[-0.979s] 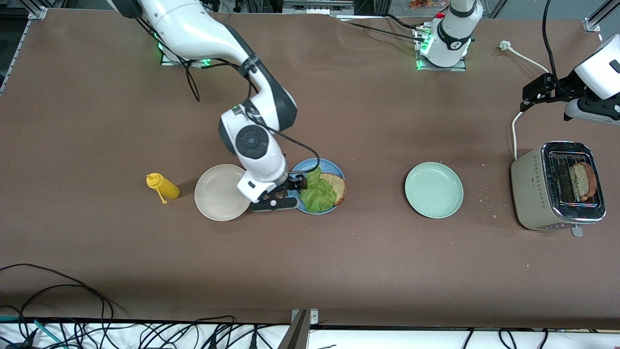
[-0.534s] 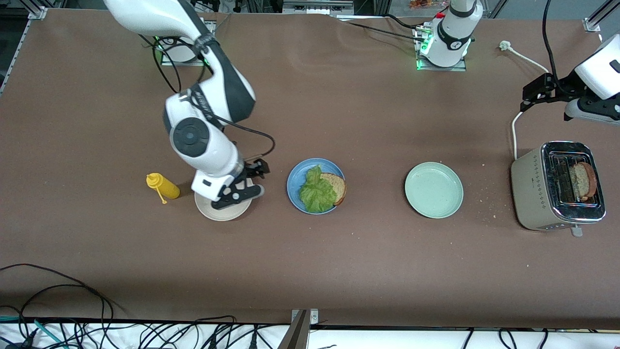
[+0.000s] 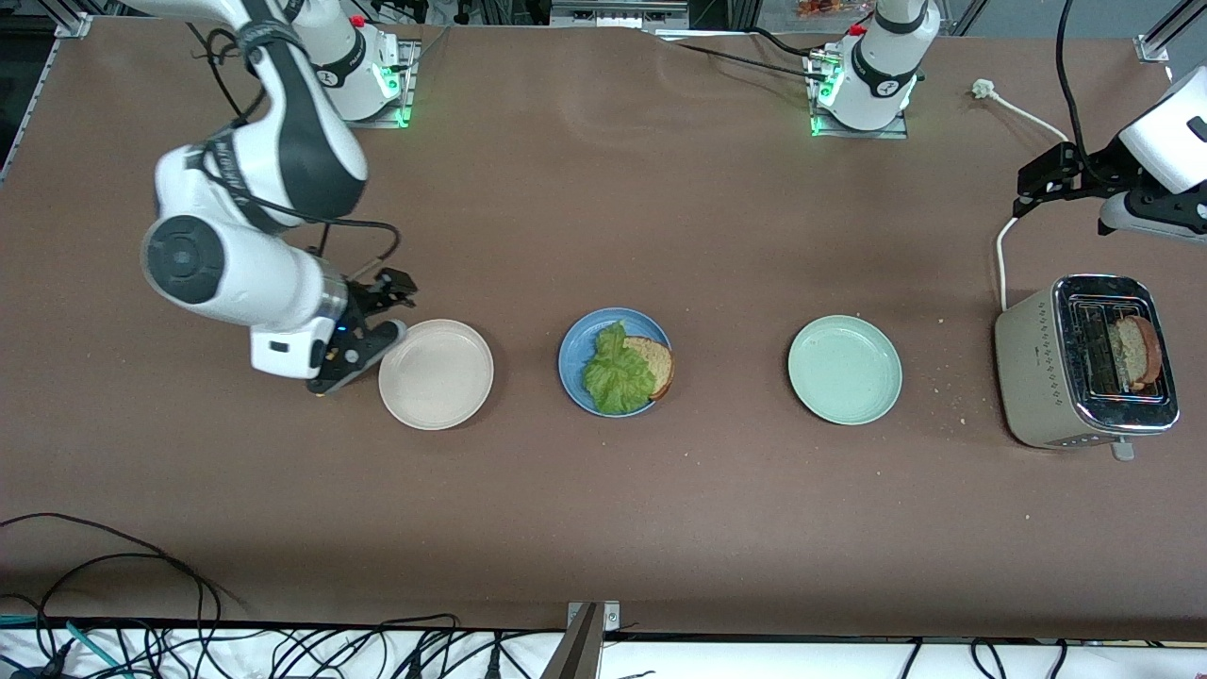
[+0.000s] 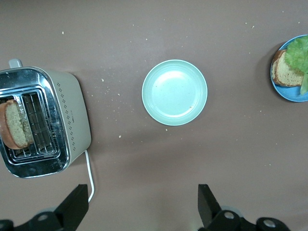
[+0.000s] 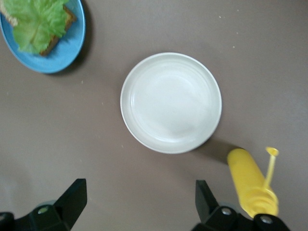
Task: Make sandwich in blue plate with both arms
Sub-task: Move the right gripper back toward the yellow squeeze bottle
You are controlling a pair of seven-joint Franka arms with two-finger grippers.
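The blue plate (image 3: 572, 351) sits mid-table with one brown bread slice (image 3: 657, 362) on it and a green lettuce leaf (image 3: 618, 373) lying on that slice. A second bread slice (image 3: 1136, 351) stands in the toaster (image 3: 1037, 377). My right gripper (image 3: 394, 316) is open and empty, up over the table at the edge of the beige plate (image 3: 436, 373); its wrist view shows the blue plate (image 5: 62, 57) and lettuce (image 5: 36, 19). My left gripper (image 3: 1033, 189) is open and empty, waiting high beside the toaster; its wrist view shows the toaster's slice (image 4: 12, 125).
A pale green plate (image 3: 845, 369) lies between the blue plate and the toaster. A yellow squeeze bottle (image 5: 250, 187) lies beside the beige plate (image 5: 171, 102), hidden under my right arm in the front view. The toaster's white cord (image 3: 1001, 255) runs toward the bases.
My right gripper has drawn back from the blue plate, past the beige plate, toward the right arm's end of the table. The lettuce stays on the bread. The left arm has not moved.
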